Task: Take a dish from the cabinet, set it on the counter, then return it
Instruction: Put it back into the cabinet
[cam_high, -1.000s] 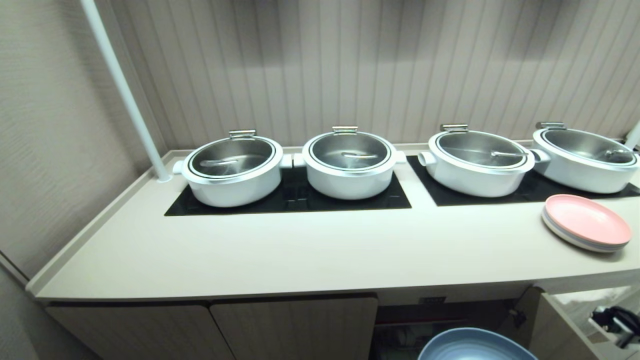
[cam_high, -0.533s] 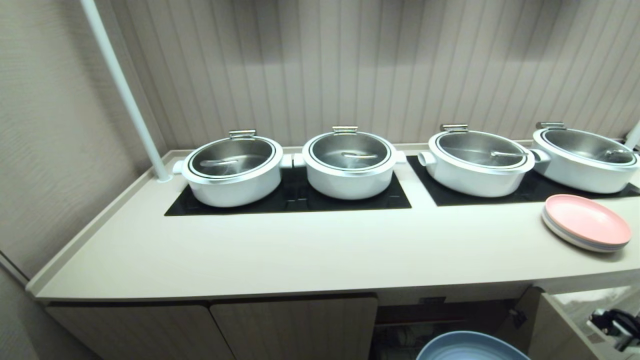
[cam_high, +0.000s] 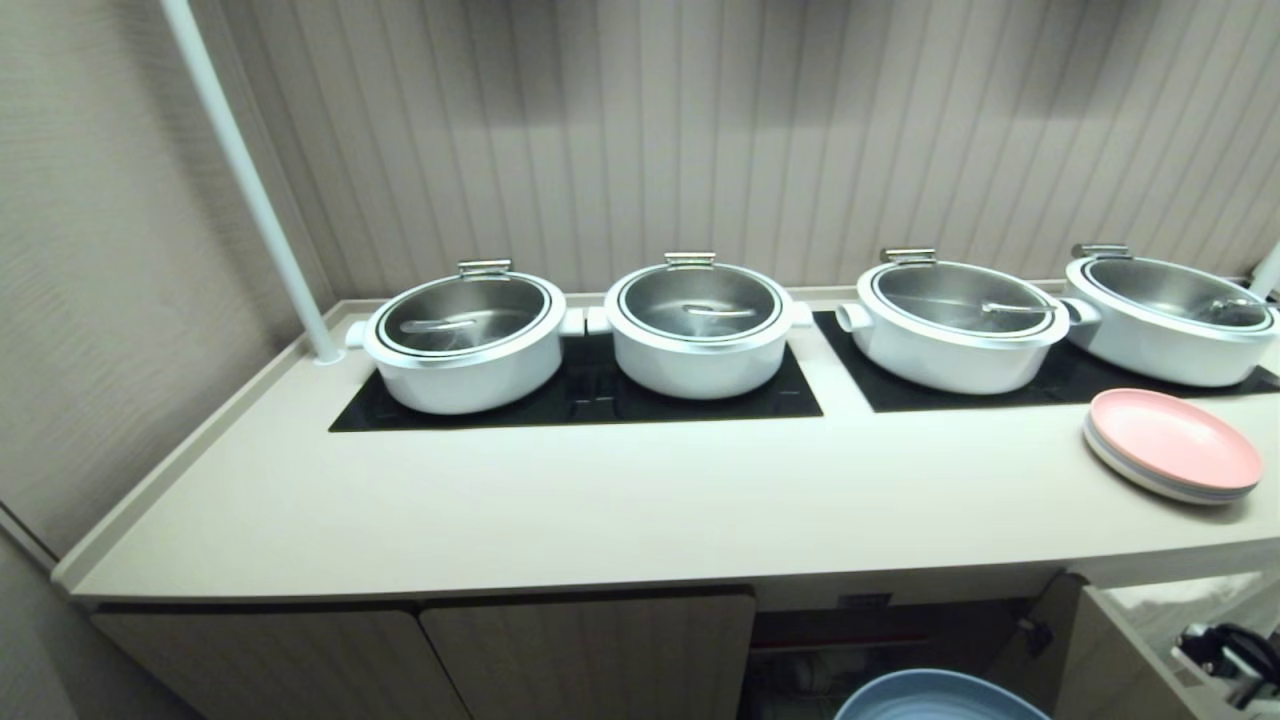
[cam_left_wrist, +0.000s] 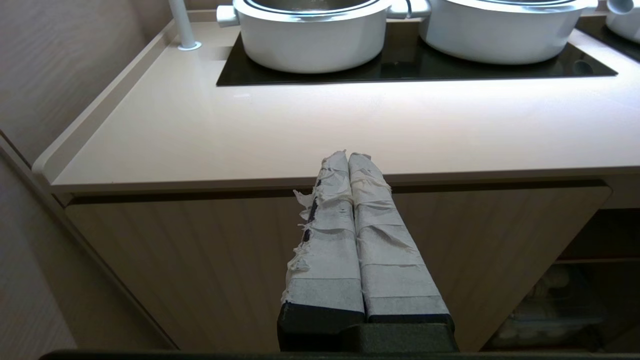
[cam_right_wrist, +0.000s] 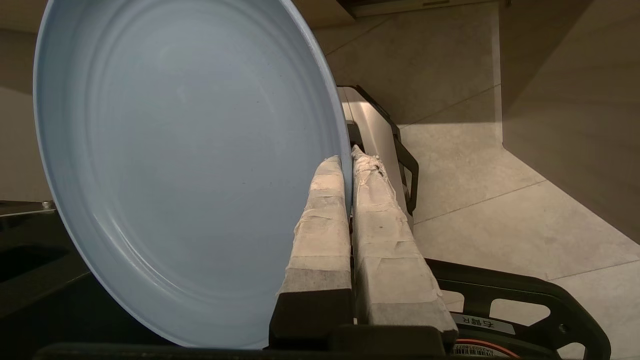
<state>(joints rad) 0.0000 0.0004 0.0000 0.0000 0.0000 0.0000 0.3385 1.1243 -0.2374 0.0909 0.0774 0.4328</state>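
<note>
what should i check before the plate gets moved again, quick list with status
1. Grip: right gripper fingers pinch the light-blue plate at its rim: ok.
2. Plate height: its edge sits below the counter front: not ok for setting down yet.
3. Landing space: bare counter in front of the pots: ok.
4. Pink-topped plate stack sits far right, apart from that space: ok.
5. Cabinet opening behind the plate unobstructed: cannot tell.
6. Left gripper shut, empty, before the closed door: ok.
</note>
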